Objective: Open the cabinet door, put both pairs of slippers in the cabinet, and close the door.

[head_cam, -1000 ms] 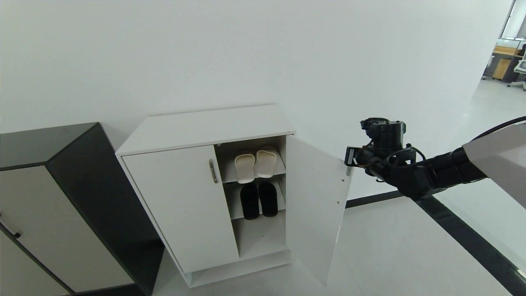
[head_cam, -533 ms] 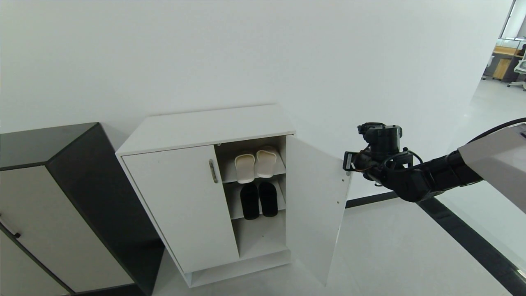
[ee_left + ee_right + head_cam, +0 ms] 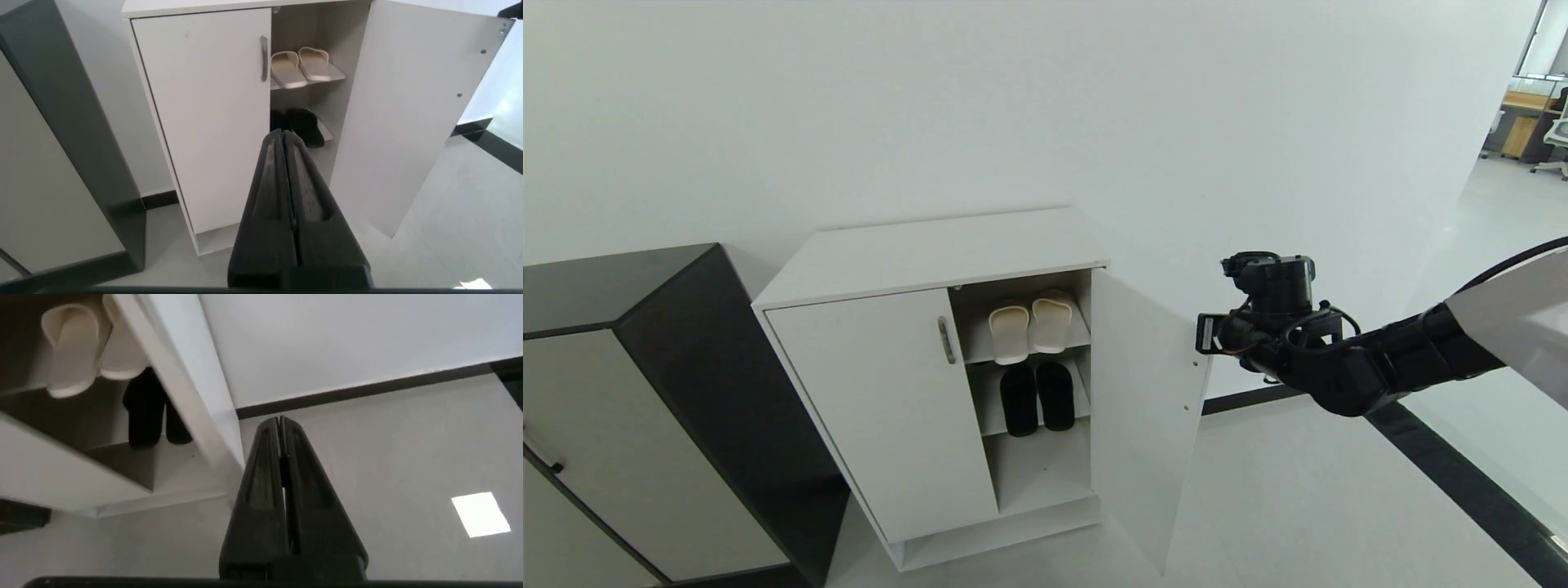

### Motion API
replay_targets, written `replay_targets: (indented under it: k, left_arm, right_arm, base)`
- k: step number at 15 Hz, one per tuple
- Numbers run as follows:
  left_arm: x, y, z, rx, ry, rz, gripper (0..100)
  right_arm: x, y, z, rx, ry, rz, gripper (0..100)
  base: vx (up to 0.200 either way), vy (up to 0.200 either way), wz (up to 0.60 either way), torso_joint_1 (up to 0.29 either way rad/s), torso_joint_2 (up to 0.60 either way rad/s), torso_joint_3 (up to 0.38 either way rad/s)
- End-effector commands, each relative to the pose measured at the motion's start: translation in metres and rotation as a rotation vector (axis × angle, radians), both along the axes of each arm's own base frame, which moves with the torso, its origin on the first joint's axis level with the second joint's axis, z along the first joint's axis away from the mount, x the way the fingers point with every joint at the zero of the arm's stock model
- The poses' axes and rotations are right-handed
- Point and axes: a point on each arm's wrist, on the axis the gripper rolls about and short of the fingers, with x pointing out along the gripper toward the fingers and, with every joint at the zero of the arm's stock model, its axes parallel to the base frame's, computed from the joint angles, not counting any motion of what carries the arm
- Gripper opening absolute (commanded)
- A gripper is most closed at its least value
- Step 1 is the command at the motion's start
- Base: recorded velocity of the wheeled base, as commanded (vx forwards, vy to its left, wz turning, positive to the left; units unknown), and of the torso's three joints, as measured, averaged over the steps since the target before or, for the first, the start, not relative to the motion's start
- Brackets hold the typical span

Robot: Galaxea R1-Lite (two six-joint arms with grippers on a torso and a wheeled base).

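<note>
The white cabinet (image 3: 931, 253) stands against the wall, its left door (image 3: 890, 408) closed and its right door (image 3: 1147, 408) swung out. White slippers (image 3: 1031, 327) lie on the top shelf, black slippers (image 3: 1037, 398) on the shelf below. My right gripper (image 3: 1203, 333) is shut and rests against the open door's outer edge, near its top. In the right wrist view the shut gripper (image 3: 280, 426) sits beside the door edge (image 3: 176, 376), with both pairs behind it. My left gripper (image 3: 283, 137) is shut and empty, held low in front of the cabinet, facing the black slippers (image 3: 306, 126).
A black-and-grey cabinet (image 3: 645, 384) stands close on the left of the white one. A black strip (image 3: 1445, 482) runs across the light floor on the right. Open floor lies in front of the open door.
My right gripper has moved left against the door's edge, and the open door has swung slightly toward the cabinet.
</note>
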Motion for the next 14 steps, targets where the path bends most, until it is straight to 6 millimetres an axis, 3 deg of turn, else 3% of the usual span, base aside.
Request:
replay_targets:
  k: [1,2,5,14]
  left_arm:
    - [0.000,0.000,0.000,0.000,0.000,0.000,0]
    - [0.000,0.000,0.000,0.000,0.000,0.001,0]
    - [0.000,0.000,0.000,-0.004,0.000,0.003,0]
    - [0.000,0.000,0.000,-0.004,0.000,0.003,0]
  right_arm:
    - [-0.022,0.015,0.008,0.004,-0.007,0.056,0]
    - [-0.042,0.029,0.013,0.004,-0.003,0.112,0]
    - [-0.065,0.042,0.021,0.011,-0.010,0.173,0]
    - [-0.077,0.044,0.012,-0.053,-0.019,0.217,0]
  base:
    - [0.000,0.000,0.00,0.000,0.00,0.000]
    - [0.000,0.000,0.00,0.000,0.00,0.000]
    - [0.000,0.000,0.00,0.000,0.00,0.000]
    - [0.000,0.000,0.00,0.000,0.00,0.000]
